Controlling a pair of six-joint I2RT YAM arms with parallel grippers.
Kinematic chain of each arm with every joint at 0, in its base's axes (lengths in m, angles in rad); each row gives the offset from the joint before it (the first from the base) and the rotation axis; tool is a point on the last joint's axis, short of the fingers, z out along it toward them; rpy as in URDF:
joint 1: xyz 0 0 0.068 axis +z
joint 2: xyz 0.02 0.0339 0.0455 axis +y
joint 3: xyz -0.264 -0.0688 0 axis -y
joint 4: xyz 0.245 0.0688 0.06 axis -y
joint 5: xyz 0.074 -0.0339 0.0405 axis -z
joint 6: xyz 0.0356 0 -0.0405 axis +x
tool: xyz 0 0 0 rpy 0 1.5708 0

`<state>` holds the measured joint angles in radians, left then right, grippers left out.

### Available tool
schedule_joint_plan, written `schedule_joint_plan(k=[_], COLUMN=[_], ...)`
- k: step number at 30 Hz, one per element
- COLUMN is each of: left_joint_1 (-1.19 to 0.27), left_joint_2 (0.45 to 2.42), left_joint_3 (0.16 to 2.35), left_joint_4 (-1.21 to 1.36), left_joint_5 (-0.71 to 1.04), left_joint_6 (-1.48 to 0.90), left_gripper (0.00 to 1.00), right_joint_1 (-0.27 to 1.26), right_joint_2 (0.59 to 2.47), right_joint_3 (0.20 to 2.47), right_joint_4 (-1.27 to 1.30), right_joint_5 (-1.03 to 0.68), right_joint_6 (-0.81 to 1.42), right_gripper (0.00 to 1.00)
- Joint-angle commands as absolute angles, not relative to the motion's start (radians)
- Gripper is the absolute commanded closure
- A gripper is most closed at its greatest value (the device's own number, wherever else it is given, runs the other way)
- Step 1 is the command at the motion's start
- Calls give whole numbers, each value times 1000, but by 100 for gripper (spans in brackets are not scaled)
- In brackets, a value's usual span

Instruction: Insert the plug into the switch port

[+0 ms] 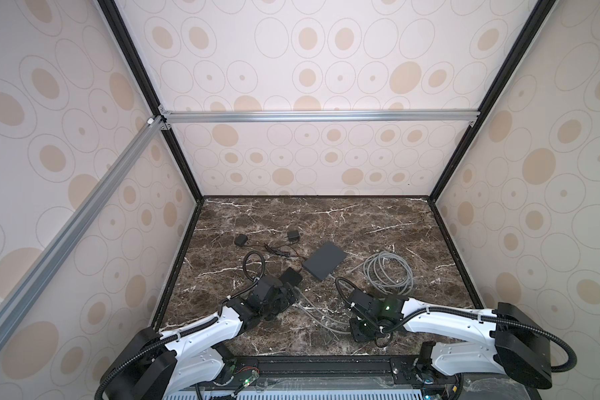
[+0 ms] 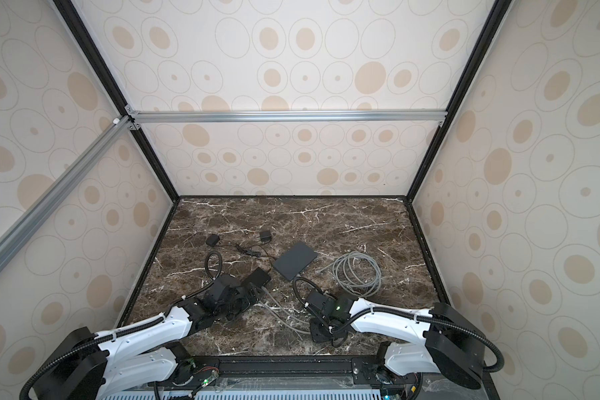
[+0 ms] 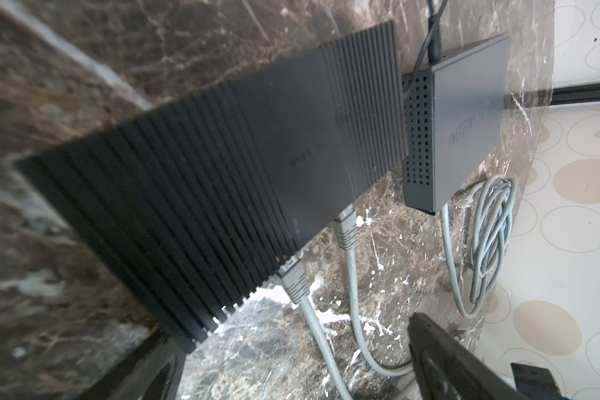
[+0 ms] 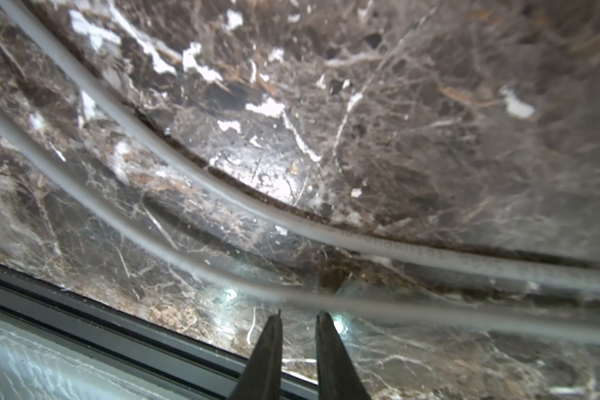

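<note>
The flat grey switch [image 1: 324, 259] [image 3: 465, 121] lies mid-table. A black ribbed box [image 1: 290, 276] [image 3: 222, 166] sits beside it. Two grey plugs [image 3: 293, 277] [image 3: 345, 228] are seated in the ribbed box's edge. Another grey cable [image 3: 445, 242] runs up to the switch's near edge, where its end is hidden. My left gripper [image 1: 291, 292] [image 3: 291, 381] is open wide just short of the ribbed box, and the two cables pass between its fingers. My right gripper [image 1: 354, 332] [image 4: 299, 315] hovers low near the front edge. Its fingers stand slightly apart and hold nothing. Two grey cables [image 4: 222, 194] pass just beyond the tips.
A coil of grey cable [image 1: 390, 273] lies right of the switch. Two small black adapters [image 1: 240, 240] [image 1: 293, 235] with thin wires sit at the back left. Patterned walls enclose the marble table [image 1: 378, 221], and a black rail [image 1: 326, 363] runs along its front.
</note>
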<state>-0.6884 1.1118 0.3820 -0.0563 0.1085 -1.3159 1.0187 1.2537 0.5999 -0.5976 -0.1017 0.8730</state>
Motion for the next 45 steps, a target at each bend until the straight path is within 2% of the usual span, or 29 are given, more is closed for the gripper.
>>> schedule_joint_plan(k=[1, 8, 13, 16, 18, 21, 23, 27, 28, 31, 32, 38, 41, 45], left_joint_1=[-669, -668, -667, -665, -664, -662, -660, -660, -661, -660, -660, -660, -659, -656], left_joint_2=[1148, 1115, 989, 886, 822, 790, 848, 1090, 1150, 1279, 1306, 1418, 1482, 1563], left_joint_3=[383, 388, 400, 406, 402, 397, 443, 600, 628, 672, 687, 769, 795, 822], left_joint_4=[-100, -108, -170, -176, -125, 34, 65, 12, 22, 81, 87, -11, -18, -30], left_joint_5=[95, 115, 83, 60, 78, 130, 112, 134, 160, 229, 231, 126, 150, 170], left_joint_6=[-1274, -1250, -1172, -1085, -1039, -964, -897, -717, -697, -657, -643, -562, -526, -498], left_gripper=[2, 2, 2, 2, 2, 8, 15, 29, 37, 70, 74, 71, 70, 71], right_joint_1=[1007, 991, 990, 988, 988, 984, 981, 982, 981, 981, 981, 981, 981, 981], right_joint_2=[1239, 1225, 1187, 1126, 1085, 1049, 1040, 1006, 989, 931, 911, 774, 734, 736], right_joint_3=[590, 639, 727, 783, 822, 858, 872, 849, 829, 759, 738, 570, 467, 459], right_joint_4=[-608, -659, -750, -814, -854, -885, -909, -922, -913, -883, -876, -821, -737, -735], right_joint_5=[-94, -80, -73, -3, 60, 105, 127, 122, 111, 96, 98, 85, 60, 58], right_joint_6=[874, 831, 756, 727, 712, 683, 678, 704, 719, 761, 772, 861, 900, 908], right_gripper=[78, 77, 75, 75, 74, 74, 74, 74, 74, 74, 74, 72, 72, 72])
